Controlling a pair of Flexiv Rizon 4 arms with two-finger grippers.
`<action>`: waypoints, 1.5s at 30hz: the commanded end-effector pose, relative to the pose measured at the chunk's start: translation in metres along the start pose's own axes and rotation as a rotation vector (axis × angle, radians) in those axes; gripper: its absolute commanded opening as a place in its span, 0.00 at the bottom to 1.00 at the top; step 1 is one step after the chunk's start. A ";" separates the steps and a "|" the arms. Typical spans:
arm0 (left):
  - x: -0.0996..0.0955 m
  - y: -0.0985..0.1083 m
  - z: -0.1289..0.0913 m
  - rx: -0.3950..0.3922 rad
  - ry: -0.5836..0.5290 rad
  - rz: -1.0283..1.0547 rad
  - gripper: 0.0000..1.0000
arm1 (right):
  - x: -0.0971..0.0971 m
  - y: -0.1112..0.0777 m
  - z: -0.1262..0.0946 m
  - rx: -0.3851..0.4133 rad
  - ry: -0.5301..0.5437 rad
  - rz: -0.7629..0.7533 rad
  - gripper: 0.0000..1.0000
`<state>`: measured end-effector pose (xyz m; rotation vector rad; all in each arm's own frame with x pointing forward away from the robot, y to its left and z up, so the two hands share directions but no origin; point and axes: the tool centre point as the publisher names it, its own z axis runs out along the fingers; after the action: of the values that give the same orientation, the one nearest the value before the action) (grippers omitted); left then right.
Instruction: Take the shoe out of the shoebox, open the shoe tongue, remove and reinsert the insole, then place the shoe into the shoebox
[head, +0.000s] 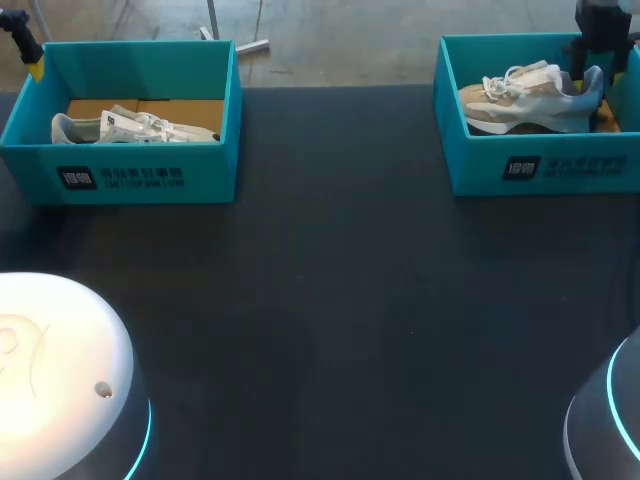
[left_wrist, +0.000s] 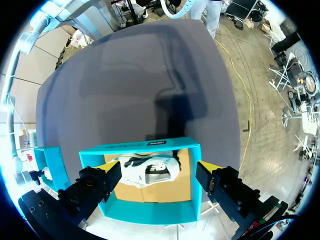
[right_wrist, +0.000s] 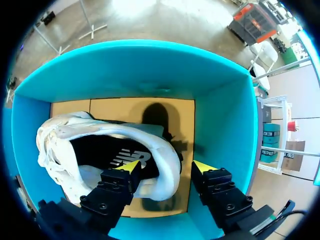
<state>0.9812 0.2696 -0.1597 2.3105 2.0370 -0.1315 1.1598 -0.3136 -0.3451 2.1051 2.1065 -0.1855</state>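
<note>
Left jaws: wide apart, above left shoebox (left_wrist: 150, 212) holding white shoe (left_wrist: 140, 175).
Right jaws: apart, down inside right shoebox (right_wrist: 140, 70), astride heel rim of pale shoe (right_wrist: 170, 167).
Bench (head: 330, 300): both boxes at far edge.

My right shoebox (head: 540, 165), teal and lidless, holds a white-and-tan shoe (head: 530, 100) with loose laces and its heel at the right end (dark lining showing). My left shoebox (head: 120, 172), also teal, holds a white shoe (head: 130, 127) lying low on brown cardboard.
</note>
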 end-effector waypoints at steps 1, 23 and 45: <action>0.000 0.000 0.000 -0.001 0.002 0.000 1.00 | -0.002 0.010 0.008 0.034 0.005 -0.002 0.64; 0.000 0.000 0.000 -0.001 0.002 0.000 1.00 | -0.003 0.008 0.030 0.082 0.059 -0.021 0.59; 0.000 0.000 0.000 -0.001 0.002 0.000 1.00 | 0.000 0.002 0.043 0.116 0.099 -0.023 0.64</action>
<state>0.9811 0.2696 -0.1597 2.3105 2.0370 -0.1314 1.1537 -0.3204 -0.3823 2.1799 2.2108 -0.1806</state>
